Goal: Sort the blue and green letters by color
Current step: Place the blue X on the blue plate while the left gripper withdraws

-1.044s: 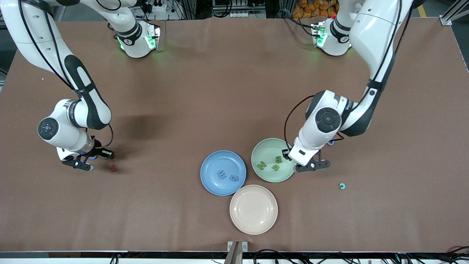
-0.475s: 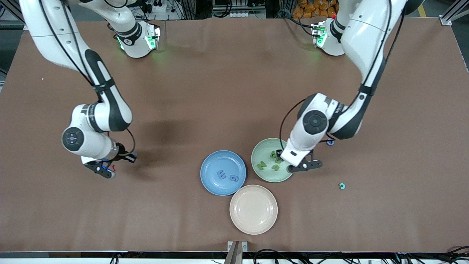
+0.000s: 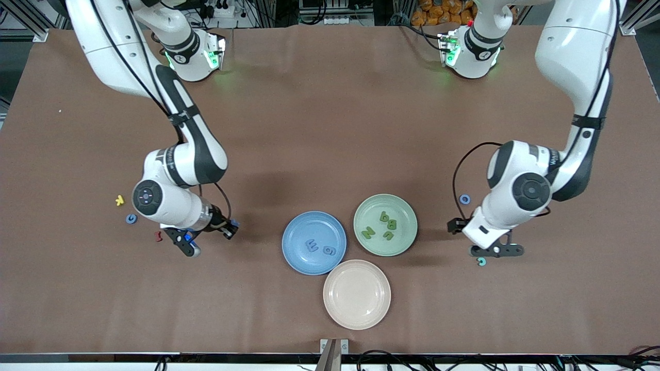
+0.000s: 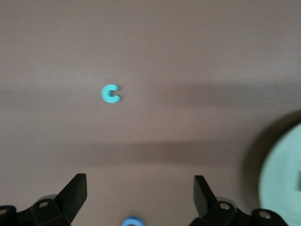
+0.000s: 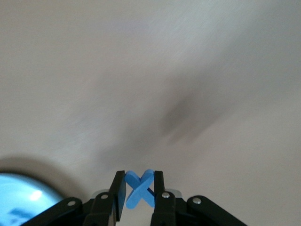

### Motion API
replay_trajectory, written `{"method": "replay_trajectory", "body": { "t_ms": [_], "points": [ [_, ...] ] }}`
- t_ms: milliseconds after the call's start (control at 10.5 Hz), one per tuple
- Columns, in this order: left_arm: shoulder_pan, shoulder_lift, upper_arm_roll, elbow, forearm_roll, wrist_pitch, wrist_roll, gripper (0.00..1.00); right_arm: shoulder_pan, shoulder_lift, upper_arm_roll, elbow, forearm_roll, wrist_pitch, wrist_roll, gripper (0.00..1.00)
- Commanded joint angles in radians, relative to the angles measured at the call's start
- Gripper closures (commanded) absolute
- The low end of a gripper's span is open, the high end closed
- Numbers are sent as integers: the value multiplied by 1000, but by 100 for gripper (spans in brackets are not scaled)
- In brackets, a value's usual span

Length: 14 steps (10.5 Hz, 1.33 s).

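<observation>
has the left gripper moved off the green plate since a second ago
Yes. The left gripper went from the green plate's rim toward the left arm's end, now over the teal letter.

Blue plate (image 5: 21, 197) cut off at the right wrist view's edge and smeared by blur; green plate (image 4: 284, 179) likewise cropped and soft in the left wrist view. Blue X (image 5: 139, 188) part hidden between the right tool's (image 5: 139, 194) fingers. Small blue ring (image 4: 132, 221) clipped at the frame edge.
</observation>
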Motion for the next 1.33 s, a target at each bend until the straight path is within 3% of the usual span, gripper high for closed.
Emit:
{"method": "replay_trajectory", "body": {
  "t_ms": [0, 285, 665, 854, 1044, 1234],
  "points": [
    [157, -43, -11, -37, 26, -12, 183, 0, 101, 110, -6, 203, 81, -20, 241, 100],
    [283, -126, 12, -70, 23, -12, 322, 0, 186, 131, -6, 251, 198, 43, 390, 99],
    [260, -302, 55, -105, 4, -87, 325, 0, 210, 142, -7, 250, 187, 87, 431, 0],
    [222, -400, 55, -96, -83, -184, 321, 0, 198, 139, -14, 245, 141, 77, 406, 0],
    [197, -462, 57, -70, -183, -273, 305, 0, 156, 131, -15, 227, -65, -53, 328, 0],
    [162, -476, 55, 17, -189, -401, 248, 0, 78, 116, -18, 212, -271, -202, 154, 0]
  ]
}}
